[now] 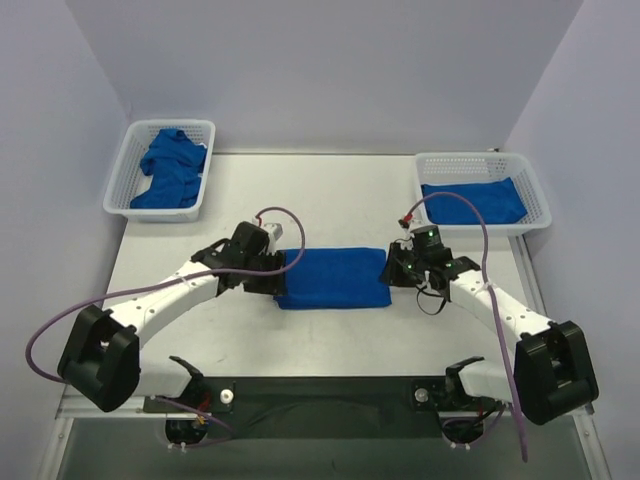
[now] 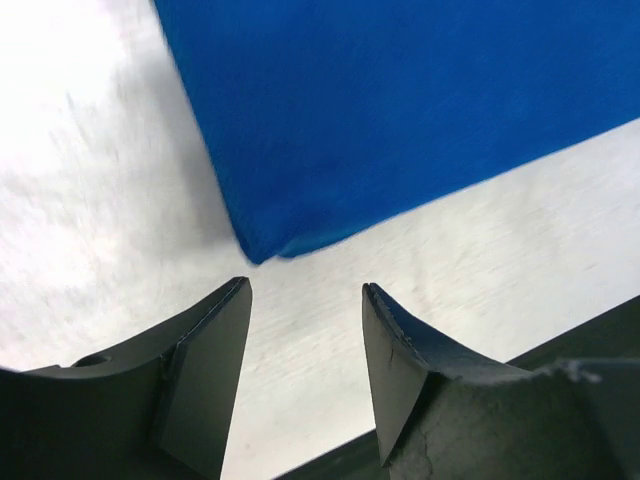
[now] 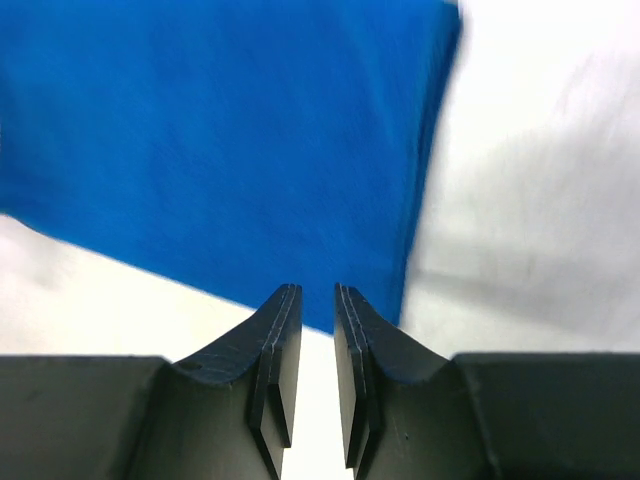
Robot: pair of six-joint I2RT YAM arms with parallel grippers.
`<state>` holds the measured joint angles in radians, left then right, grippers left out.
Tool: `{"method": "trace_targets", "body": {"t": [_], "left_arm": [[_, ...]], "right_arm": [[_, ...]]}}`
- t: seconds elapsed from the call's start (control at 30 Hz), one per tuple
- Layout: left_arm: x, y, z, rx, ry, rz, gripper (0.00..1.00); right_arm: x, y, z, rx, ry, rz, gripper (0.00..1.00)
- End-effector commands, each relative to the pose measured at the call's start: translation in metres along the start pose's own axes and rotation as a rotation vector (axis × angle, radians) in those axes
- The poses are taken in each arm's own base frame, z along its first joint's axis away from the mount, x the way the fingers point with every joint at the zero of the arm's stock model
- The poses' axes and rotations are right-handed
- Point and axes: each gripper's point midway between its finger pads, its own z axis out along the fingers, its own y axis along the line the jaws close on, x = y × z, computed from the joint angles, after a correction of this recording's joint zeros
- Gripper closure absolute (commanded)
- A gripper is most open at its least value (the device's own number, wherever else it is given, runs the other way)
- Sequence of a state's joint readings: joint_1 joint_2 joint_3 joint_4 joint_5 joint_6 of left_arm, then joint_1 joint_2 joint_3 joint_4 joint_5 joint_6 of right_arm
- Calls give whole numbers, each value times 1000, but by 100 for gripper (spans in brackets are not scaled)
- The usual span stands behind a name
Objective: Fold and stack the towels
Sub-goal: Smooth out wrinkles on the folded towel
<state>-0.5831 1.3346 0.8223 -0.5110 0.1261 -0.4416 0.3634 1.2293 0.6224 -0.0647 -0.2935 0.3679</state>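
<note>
A royal-blue towel point(image 1: 333, 277), folded into a long rectangle, lies flat on the table between my two grippers. My left gripper point(image 1: 272, 275) sits at its left end. In the left wrist view the jaws of the left gripper point(image 2: 305, 288) are open and empty, with the towel point(image 2: 400, 110) corner just ahead of the fingertips. My right gripper point(image 1: 392, 268) is at the towel's right end. In the right wrist view the right gripper point(image 3: 316, 292) shows a narrow gap holding nothing, and the towel point(image 3: 220, 140) edge lies just beyond the tips.
A white mesh basket point(image 1: 120, 185) at the back left holds crumpled blue towels point(image 1: 172, 168). Another white basket point(image 1: 535, 195) at the back right holds a folded blue towel point(image 1: 475, 200). Purple cables arc over both arms. Walls close in the back and sides.
</note>
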Motion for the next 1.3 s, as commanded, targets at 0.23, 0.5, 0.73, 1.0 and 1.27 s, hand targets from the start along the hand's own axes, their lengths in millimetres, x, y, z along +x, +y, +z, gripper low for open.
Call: {"method": "trace_targets", "body": {"t": [0.23, 0.5, 0.73, 1.0, 1.27], "left_arm": [[-18, -20, 21, 58, 28, -18, 54], [47, 13, 42, -24, 187, -37, 64], [9, -3, 6, 8, 49, -15, 41], [-72, -36, -29, 58, -182, -7, 39], [-40, -15, 40, -9, -4, -35, 42]], "right_arm": [[-67, 20, 7, -76, -109, 33, 79], [-33, 1, 21, -45, -50, 71, 79], [-53, 8, 15, -58, -94, 49, 79], [-100, 6, 33, -37, -147, 75, 79], [-95, -18, 79, 45, -71, 144, 80]]}}
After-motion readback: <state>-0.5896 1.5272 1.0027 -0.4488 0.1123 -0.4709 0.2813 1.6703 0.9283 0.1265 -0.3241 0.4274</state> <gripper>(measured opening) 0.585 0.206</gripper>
